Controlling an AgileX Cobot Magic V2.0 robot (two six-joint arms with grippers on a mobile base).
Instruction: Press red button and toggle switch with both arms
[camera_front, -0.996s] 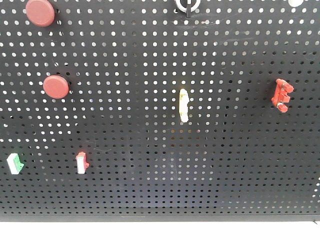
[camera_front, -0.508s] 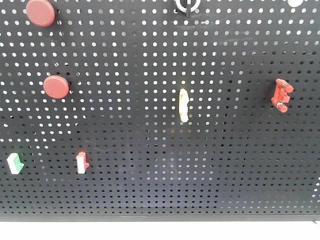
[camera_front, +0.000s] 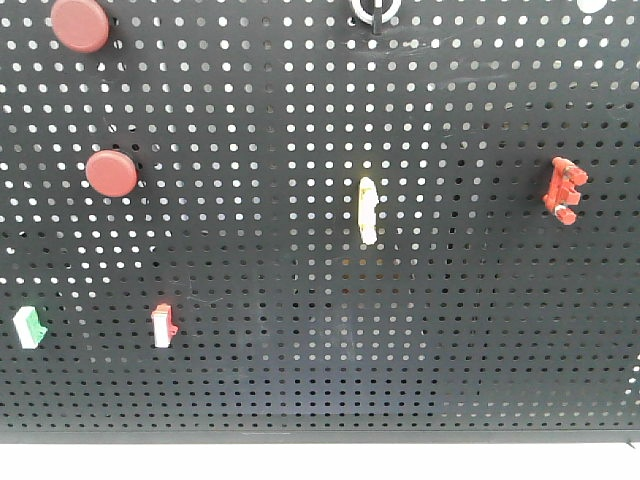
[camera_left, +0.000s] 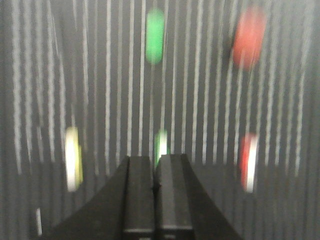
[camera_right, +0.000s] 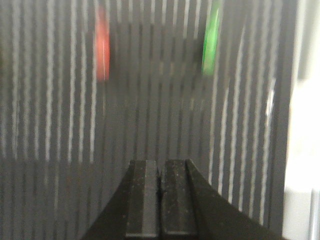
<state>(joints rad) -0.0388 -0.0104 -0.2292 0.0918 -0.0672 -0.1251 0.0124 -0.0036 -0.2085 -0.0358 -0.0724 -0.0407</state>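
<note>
A black perforated panel (camera_front: 450, 350) fills nearly the whole front view, its small round holes set in even rows. Light comes through from behind: the holes glow white across the upper part of the frame and turn dim toward the lower middle. A plain white strip (camera_front: 300, 462) runs along the bottom edge. In the 2 wrist views the panel is blurred, its holes smeared into pale vertical streaks. At the right edge of the right wrist view a bright, pale surface (camera_right: 305, 150) lies past the panel's edge; what it is cannot be told.
</note>
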